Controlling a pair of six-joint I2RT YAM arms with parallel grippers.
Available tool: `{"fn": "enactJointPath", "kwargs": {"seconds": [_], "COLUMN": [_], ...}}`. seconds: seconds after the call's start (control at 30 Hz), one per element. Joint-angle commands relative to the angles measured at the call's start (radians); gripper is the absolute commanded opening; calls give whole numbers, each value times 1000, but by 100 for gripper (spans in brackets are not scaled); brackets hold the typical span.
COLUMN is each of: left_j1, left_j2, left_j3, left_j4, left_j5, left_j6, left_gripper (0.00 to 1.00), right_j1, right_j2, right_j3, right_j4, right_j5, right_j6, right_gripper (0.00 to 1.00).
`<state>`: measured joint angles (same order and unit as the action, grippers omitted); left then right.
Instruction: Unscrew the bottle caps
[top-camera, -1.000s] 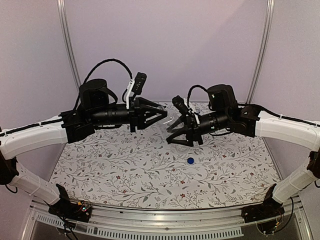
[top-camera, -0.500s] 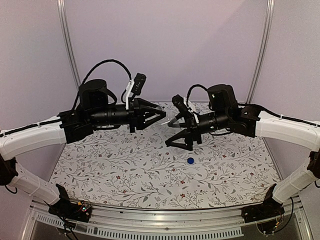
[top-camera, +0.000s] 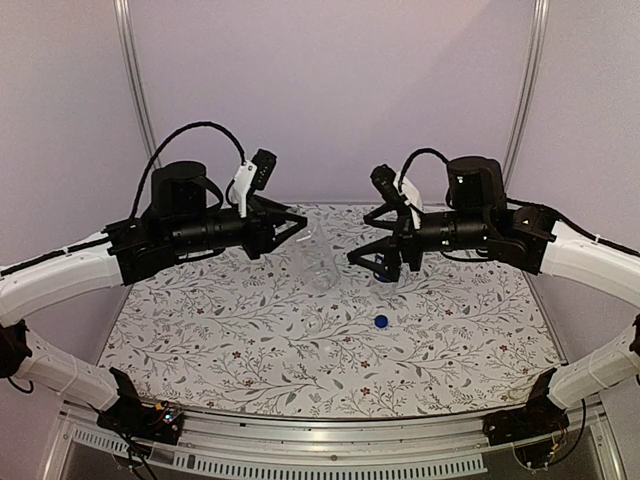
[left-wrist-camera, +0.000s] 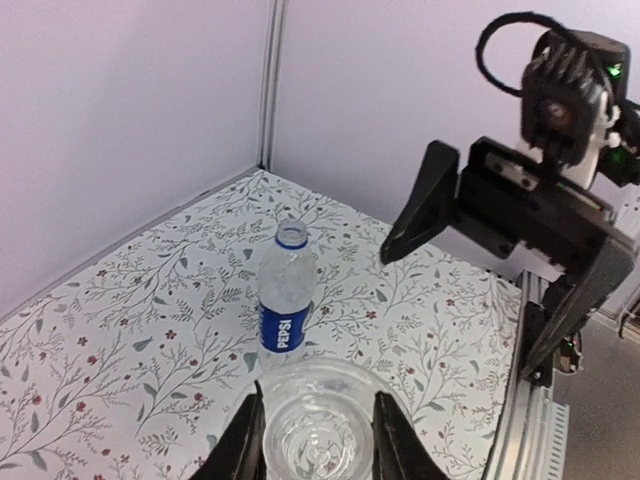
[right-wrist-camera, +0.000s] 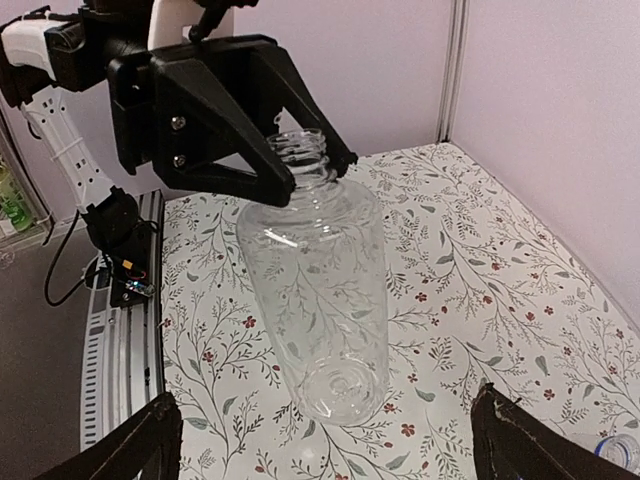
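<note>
Both arms have drawn apart over the flowered table (top-camera: 200, 330). The left gripper (top-camera: 298, 225) is clamped on the top of the clear bottle (top-camera: 322, 262), tilted mid-air at centre, neck bare. The right gripper (top-camera: 372, 240) has backed off right, fingers spread. The labelled bottle (left-wrist-camera: 287, 300) stands far, capless. The blue cap (top-camera: 380, 321) lies nearer; the task looks almost finished.

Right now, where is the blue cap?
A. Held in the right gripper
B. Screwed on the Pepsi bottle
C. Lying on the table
C: the cap lies loose on the table, the Pepsi bottle has a bare neck, and the right gripper is open with nothing in it.
</note>
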<state>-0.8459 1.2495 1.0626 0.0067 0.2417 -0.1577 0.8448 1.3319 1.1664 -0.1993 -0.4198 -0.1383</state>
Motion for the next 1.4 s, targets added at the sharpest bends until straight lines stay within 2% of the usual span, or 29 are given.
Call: {"fn": "enactJointPath", "kwargs": {"seconds": [0.0, 0.1, 0.3, 0.47, 0.57, 1.13, 1.27, 1.37], "left_j1": [43, 53, 75, 108, 117, 135, 135, 135], "left_j2": [19, 77, 210, 317, 352, 460, 468, 466], "left_j3": [-25, -24, 10, 51, 53, 53, 43, 34], "left_j4": [-63, -53, -24, -23, 37, 87, 96, 97], "left_j5": [-197, -298, -380, -379, -367, -349, -341, -344], "left_j6": [26, 26, 18, 8, 3, 6, -3, -12], "left_gripper": [0, 0, 0, 0, 0, 0, 7, 18], "right_j1": [-26, -44, -56, -58, -57, -58, -59, -58], "right_j2": [-96, -133, -154, -163, -165, -151, -152, -151], "right_j3": [-33, -49, -68, -88, -101, -114, -114, -115], "right_j4": [-13, -11, -11, -11, -10, -4, -5, -5], "right_j5": [118, 140, 159, 159, 162, 153, 154, 154], "right_j6": [21, 33, 57, 58, 58, 63, 62, 63], "right_gripper": [99, 99, 99, 99, 99, 99, 99, 99]}}
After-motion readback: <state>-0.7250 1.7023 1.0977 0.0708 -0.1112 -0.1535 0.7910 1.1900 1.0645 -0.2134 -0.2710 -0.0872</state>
